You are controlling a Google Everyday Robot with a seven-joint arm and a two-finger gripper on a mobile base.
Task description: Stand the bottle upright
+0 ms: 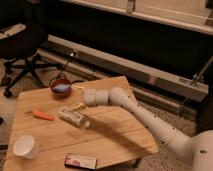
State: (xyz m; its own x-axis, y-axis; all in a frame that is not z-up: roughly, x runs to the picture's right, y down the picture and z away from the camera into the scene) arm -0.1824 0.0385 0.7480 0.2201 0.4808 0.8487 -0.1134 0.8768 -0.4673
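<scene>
The bottle [75, 117] is small and clear with a pale label band. It lies on its side near the middle of the wooden table [115, 135], with its neck pointing right and toward the front. My gripper [77, 106] reaches in from the right on the white arm [145, 117] and hovers well above the bottle. Its pale fingers point left, nearly level.
An orange carrot [43, 115] lies left of the bottle. A red bowl [61, 86] with blue contents sits at the table's back. A white paper cup [25, 146] stands front left. A dark flat packet [80, 161] lies at the front edge. An office chair [22, 50] stands back left.
</scene>
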